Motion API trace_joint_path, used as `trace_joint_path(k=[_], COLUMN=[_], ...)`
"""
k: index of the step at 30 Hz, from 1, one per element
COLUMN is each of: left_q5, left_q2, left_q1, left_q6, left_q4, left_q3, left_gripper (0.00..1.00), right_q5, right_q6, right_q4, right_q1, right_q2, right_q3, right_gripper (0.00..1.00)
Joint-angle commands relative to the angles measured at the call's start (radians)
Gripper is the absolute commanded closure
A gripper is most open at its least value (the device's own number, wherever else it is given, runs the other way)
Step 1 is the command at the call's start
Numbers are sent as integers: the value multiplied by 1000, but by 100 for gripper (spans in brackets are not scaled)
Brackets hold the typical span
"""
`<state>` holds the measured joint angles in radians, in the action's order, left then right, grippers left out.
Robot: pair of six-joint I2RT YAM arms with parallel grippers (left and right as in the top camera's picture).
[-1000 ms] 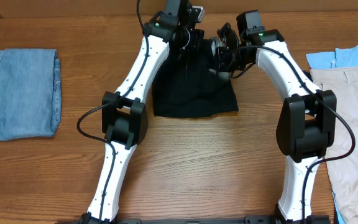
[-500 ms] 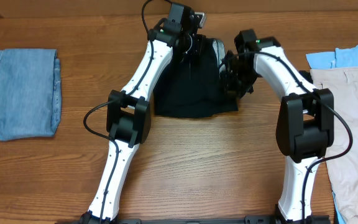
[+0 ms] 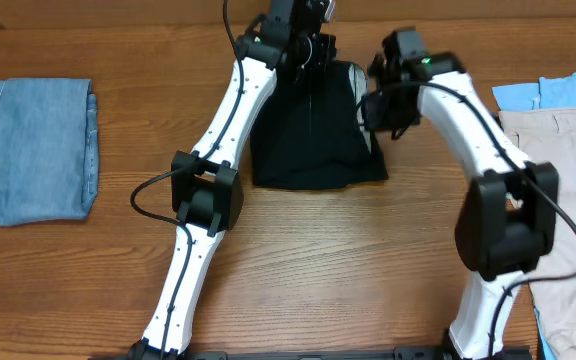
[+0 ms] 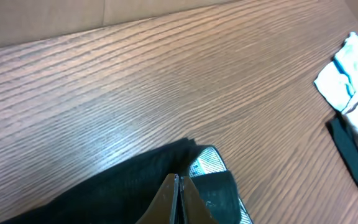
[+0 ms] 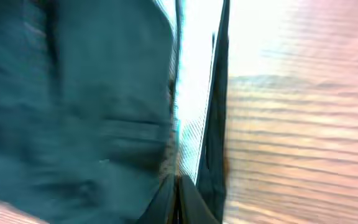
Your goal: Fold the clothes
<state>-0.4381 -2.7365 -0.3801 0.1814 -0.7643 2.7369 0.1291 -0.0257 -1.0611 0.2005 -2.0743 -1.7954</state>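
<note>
the black garment [image 3: 313, 140] lies near the far edge of the table [image 3: 368, 270], between the two arms, its near hem flat on the wood and its far edge drawn up toward the grippers

the left gripper [image 3: 311, 48] is at the far edge of the garment, near its far right corner; in the left wrist view its fingers [image 4: 169, 198] are pressed together with a fold of the black cloth [image 4: 123, 186] pinched between them, and a patch of pale mesh lining [image 4: 205, 165] shows just beside the tips

the right gripper [image 3: 373, 100] is at the far right edge of the garment, jaws shut; the right wrist view is blurred by motion, so whether any fold is held, and which, cannot be made out

a folded denim garment [image 3: 33, 150] lies well apart at the left end of the table

at the right end, a beige garment [image 3: 558, 200] lies over a light blue garment [image 3: 548, 92]; both are cut off by the picture edge and partly hidden by the right arm
</note>
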Motion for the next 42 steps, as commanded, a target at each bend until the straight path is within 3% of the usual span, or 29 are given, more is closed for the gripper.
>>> trace_joint_path(k=[1, 6, 21, 30, 39, 42], left_q5=[-44, -30, -22, -23, -71, -150], left_q2=[23, 23, 6, -81, -211, -210], left_q1=[-6, -8, -41, -42, -39, -27], left_q6=[2, 2, -37, -34, 119, 144], left_q4=[-12, -39, -157, -52, 146, 185], left_q3=[28, 27, 5, -33, -32, 25], left_gripper=[94, 95, 95, 91, 92, 92], right_q5=[43, 277, 276, 276, 273, 273], right_q6=[0, 34, 42, 42, 42, 42], right_q4=[-10, -3, 301, 293, 290, 290], right_q1=[-5, -5, -4, -4, -4, -4], right_q2=[105, 76, -17, -17, -17, -17], right_q3=[-46, -17, 373, 377, 383, 383], right_gripper=[96, 96, 96, 96, 96, 96])
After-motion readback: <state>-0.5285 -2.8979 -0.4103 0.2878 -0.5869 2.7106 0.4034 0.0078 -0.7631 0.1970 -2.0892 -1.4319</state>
